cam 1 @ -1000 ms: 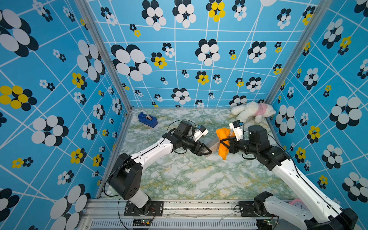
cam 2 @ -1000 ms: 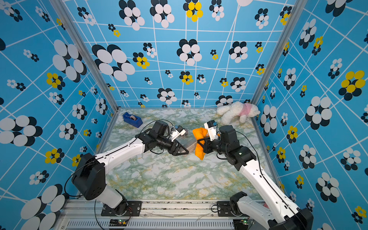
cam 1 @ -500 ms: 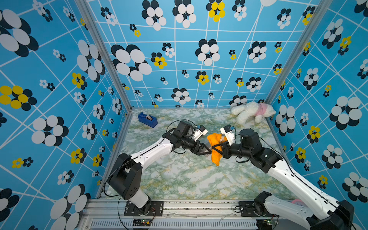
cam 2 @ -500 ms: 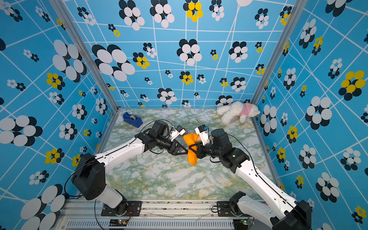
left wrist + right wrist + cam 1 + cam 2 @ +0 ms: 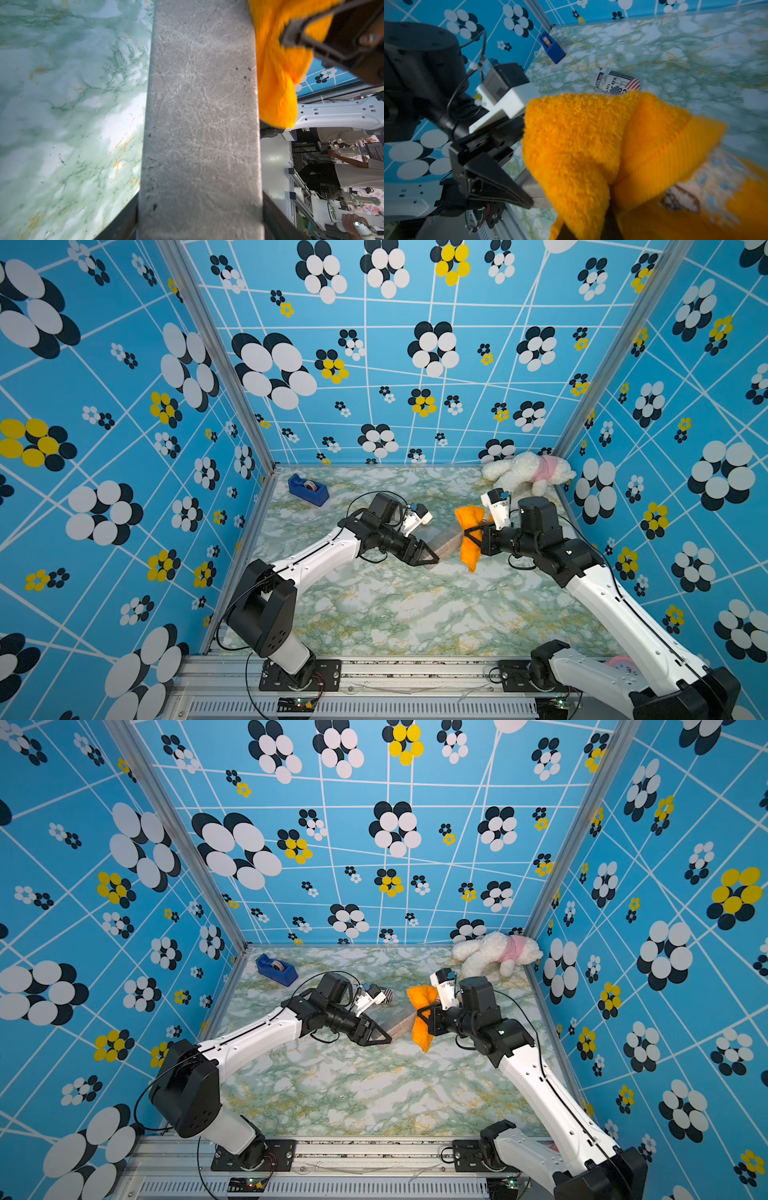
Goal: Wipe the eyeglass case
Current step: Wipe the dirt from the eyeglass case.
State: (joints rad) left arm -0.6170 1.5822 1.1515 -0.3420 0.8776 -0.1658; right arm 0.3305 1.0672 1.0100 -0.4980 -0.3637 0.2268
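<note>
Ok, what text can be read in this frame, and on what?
"rex": on the newsprint-patterned pouch, beside its flag print.
"in": same pouch, a cut-off fragment.
Finer print on the pouch: too blurred to read.
No lettering visible on the eyeglass case, orange cloth or tape dispenser.

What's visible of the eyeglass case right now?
The eyeglass case is a long, flat-sided grey box, leather-like surface, heavily scuffed with a few dark specks, looks closed. The left gripper clamps one end, holding it apparently above the marbled table. The orange cloth, pinched in the right gripper, presses against its far end.
</note>
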